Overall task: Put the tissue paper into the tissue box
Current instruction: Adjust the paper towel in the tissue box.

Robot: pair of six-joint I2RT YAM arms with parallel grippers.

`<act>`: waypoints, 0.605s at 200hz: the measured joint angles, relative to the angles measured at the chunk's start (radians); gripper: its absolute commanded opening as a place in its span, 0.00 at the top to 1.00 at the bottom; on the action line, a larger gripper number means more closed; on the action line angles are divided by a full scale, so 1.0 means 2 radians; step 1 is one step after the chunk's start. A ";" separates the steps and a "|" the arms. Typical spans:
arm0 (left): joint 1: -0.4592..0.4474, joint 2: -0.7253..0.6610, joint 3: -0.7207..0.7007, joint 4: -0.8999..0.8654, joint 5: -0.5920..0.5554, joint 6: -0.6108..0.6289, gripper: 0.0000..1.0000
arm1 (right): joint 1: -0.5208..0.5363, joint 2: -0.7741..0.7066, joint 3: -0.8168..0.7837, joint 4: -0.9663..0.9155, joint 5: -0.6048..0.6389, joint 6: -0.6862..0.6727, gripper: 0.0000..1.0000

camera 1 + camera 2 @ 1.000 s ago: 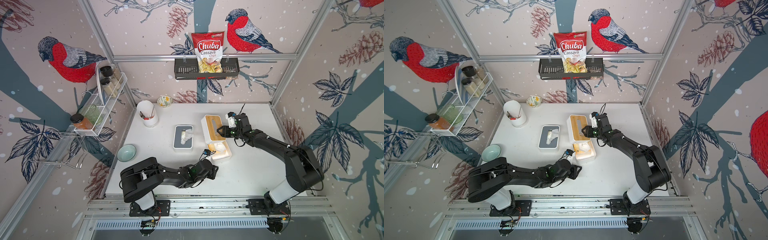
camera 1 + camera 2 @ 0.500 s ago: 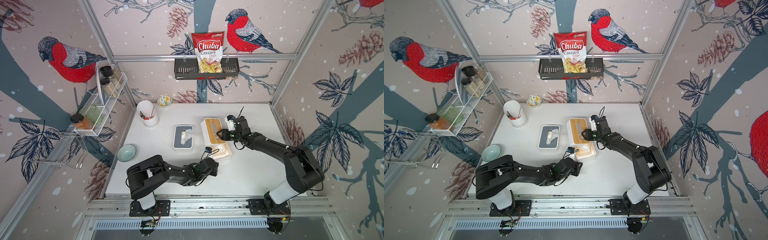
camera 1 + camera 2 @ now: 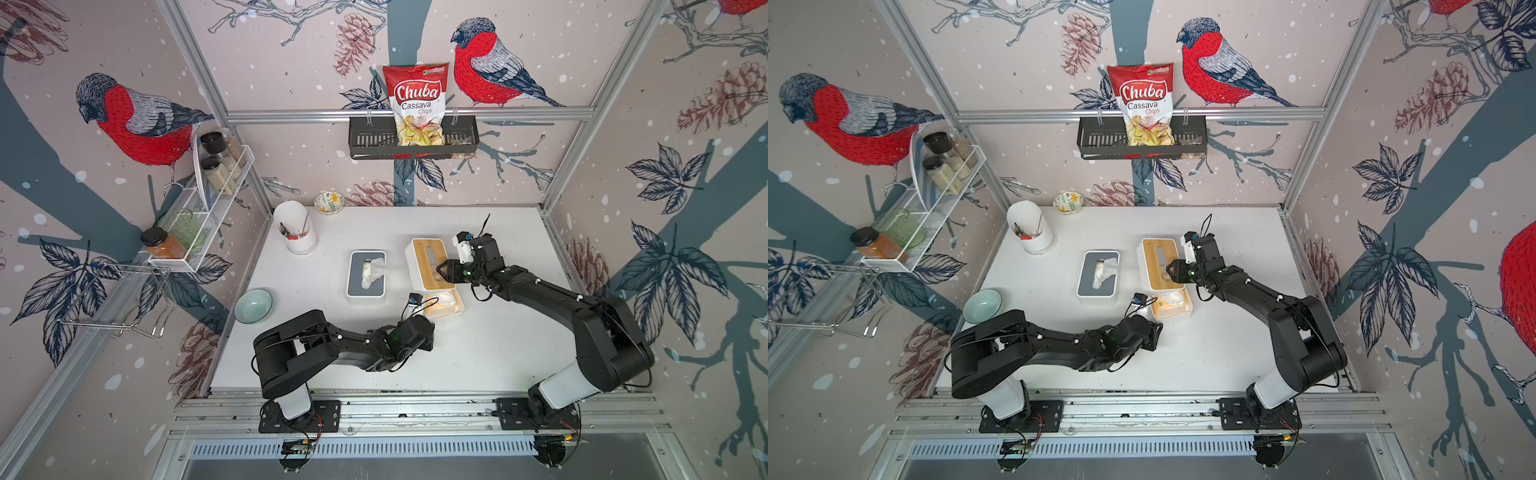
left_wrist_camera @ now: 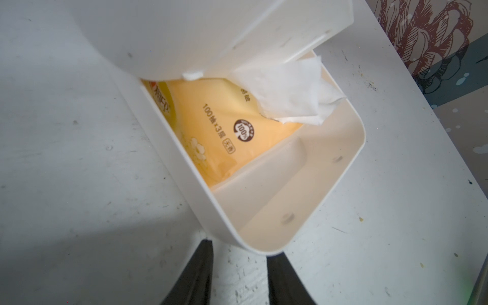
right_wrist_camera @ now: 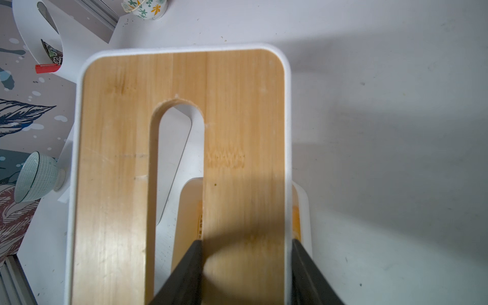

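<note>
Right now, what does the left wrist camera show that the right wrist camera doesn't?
Left wrist only: a white tissue poking from the yellow tissue pack, and the part-shut left gripper at the corner of the box base. Right wrist only: the slotted top of the bamboo lid, clamped by the right gripper, plus a teal bowl. Both: the lid over that base and pack.

We take this for a robot lab cell dressed as a kitchen: aluminium framing [image 3: 291, 115] holds bird-print wall panels [image 3: 137, 124], two black arms [image 3: 332, 349] [image 3: 561, 299] stand on rails [image 3: 415, 409] at the white worktop's [image 3: 498, 353] near edge, and a spice rack [image 3: 208, 208] and chips bag [image 3: 417, 104] hang on the walls.
</note>
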 measured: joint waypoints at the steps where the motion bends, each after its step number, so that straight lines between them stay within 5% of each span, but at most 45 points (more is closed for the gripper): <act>1: 0.000 0.000 0.000 0.000 0.000 0.000 0.63 | 0.000 0.000 0.000 -0.001 0.000 0.000 0.79; 64: -0.019 -0.039 -0.019 0.010 -0.005 0.031 0.64 | -0.009 -0.018 0.065 -0.034 -0.019 -0.001 0.74; 121: -0.088 -0.135 -0.012 0.002 -0.129 0.123 0.64 | -0.016 -0.065 0.106 -0.087 -0.026 -0.015 0.73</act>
